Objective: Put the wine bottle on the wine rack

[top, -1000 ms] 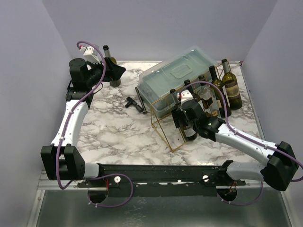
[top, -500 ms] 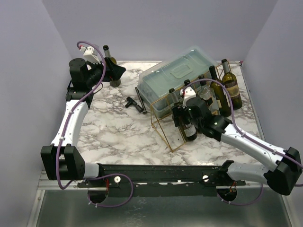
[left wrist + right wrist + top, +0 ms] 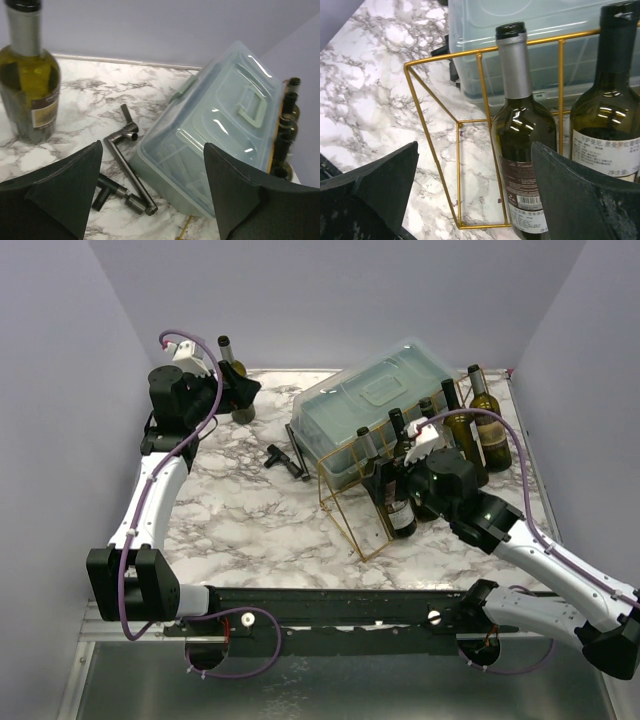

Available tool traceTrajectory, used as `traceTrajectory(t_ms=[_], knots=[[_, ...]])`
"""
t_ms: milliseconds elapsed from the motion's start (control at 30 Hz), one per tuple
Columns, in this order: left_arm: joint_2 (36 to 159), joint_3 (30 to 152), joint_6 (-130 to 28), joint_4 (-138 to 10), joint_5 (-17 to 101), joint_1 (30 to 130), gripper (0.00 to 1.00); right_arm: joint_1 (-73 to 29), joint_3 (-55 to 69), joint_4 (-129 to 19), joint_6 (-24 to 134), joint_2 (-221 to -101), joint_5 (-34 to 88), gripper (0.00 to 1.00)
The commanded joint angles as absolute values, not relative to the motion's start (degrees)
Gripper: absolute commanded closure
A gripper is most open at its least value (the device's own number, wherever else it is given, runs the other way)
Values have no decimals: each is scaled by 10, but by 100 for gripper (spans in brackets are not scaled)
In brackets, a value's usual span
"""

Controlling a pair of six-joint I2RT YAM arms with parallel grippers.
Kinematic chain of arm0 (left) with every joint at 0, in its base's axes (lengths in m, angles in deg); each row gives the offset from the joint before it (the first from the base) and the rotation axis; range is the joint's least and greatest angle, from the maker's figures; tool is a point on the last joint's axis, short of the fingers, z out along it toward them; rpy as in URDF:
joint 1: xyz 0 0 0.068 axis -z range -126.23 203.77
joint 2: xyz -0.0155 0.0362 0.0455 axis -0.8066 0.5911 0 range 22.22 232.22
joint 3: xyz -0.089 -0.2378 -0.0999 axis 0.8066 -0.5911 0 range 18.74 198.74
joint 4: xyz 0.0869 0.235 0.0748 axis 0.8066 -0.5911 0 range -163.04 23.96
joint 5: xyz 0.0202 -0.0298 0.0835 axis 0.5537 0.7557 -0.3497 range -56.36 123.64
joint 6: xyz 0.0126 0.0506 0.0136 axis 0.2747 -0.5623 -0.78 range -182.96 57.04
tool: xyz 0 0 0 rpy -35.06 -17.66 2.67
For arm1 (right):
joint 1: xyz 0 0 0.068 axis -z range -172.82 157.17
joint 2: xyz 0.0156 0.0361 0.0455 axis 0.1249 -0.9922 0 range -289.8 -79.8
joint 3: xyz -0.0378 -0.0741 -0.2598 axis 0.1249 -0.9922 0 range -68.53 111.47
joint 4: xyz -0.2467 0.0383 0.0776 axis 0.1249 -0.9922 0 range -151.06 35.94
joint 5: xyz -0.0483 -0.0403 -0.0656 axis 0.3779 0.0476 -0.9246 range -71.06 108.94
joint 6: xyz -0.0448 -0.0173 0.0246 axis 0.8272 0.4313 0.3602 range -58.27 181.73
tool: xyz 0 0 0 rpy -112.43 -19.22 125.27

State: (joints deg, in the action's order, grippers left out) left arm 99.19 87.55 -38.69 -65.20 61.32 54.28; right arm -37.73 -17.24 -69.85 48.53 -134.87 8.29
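Right hand (image 3: 475, 155): fingers spread wide, gripping nothing. It faces the wine bottle (image 3: 522, 135), which stands upright on the marble worktop (image 3: 250, 520) hard against the wires of the gold wine rack (image 3: 470, 122). Whether it is inside or outside the frame cannot be told. A second bottle (image 3: 610, 125) stands just beside it on the right, also upright.

Surroundings: a translucent lidded plastic box (image 3: 380, 405) sits directly behind the rack, close to touching it. Further bottles (image 3: 490, 430) stand in a group at the right of the box.

Left hand (image 3: 152, 150): fingers wide apart, empty, at the far left corner. Below it lie a dark T-shaped metal tool (image 3: 127, 165) (flat on the worktop, next to the box) and an upright yellow-green bottle (image 3: 30, 90).
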Motion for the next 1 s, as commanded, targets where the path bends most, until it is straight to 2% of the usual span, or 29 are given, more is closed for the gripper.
traceTrajectory(t_ms=[0,200,400,500,700,967], knots=[[964,857,-407,-656,488,544,16,-377,-192,-662,468,-1340,134,3],[1002,869,-420,-652,325,543,6,-377,-210,-645,480,-1313,147,1],[1090,916,-417,-598,320,543,1,-377,-246,-594,474,-1282,167,0],[1134,928,-419,-542,324,543,1,-377,-245,-583,471,-1284,183,0],[1235,1013,-432,-530,300,543,2,-377,-226,-586,477,-1294,218,0],[1332,1104,-472,-529,268,546,14,-377,-240,-588,479,-1293,210,0]])
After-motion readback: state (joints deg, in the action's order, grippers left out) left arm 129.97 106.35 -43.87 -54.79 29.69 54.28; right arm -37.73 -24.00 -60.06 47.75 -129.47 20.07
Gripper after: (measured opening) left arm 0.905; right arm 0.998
